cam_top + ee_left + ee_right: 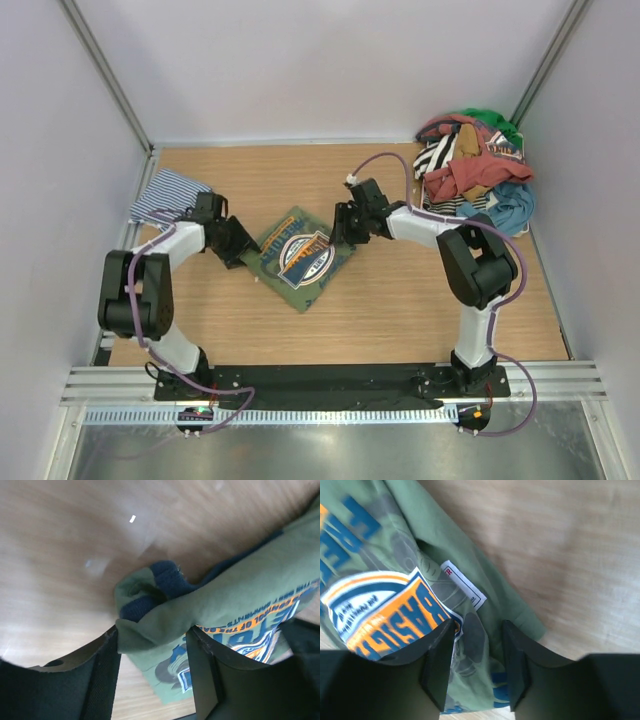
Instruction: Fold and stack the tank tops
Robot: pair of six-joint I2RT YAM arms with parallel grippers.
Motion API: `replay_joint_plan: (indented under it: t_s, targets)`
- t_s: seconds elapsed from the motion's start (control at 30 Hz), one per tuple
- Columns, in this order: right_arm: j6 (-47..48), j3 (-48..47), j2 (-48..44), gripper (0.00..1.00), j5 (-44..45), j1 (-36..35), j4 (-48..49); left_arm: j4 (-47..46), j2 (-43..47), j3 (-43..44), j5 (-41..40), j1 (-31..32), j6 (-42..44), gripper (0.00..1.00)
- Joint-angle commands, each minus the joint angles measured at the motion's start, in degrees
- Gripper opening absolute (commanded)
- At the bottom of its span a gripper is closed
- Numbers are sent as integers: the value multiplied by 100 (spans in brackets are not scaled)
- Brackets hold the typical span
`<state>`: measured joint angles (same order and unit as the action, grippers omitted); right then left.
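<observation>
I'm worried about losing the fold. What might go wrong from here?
A bunched navy-trimmed corner of the olive green tank top sits between the fingers of the left gripper; withdrawing may drag it and open the fold. The right gripper hangs over the opposite side and might snag it.

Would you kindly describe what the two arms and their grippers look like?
Both the left arm and right arm have white links between bulky black joints, and both are mounted on a black plate. A lavender cable loops along each. The left gripper and right gripper have flat, matte black fingers. No markings show.
</observation>
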<state>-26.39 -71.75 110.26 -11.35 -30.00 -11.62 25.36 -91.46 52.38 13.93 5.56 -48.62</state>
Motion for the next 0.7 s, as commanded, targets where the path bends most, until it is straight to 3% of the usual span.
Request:
replay_joint_plan:
  t_s: [0.0,0.03,0.13,0.27,0.4,0.5,0.67]
  targets:
    - [-120,371,-390,47,-147,-41,195,-401,-433,649,188,24,72,53]
    - [-147,650,-461,34,-174,-50,230,-383,-547,772,206,33,72,51]
    - [-278,1161,-864,16,-95,-181,414,-269,-864,1282,128,129,89,50]
    - [-673,2503,-1725,11,-77,-340,976,-76,-1031,1836,66,401,195,52]
    - [-780,3105,-2455,55,-43,-358,1109,126,-1041,2127,-48,700,414,61]
    - [-561,2869,-2764,59,300,-349,680,320,-892,2206,-189,850,538,66]
    - [-103,2104,-2554,60,467,-112,362,399,-610,2092,-242,859,670,65]
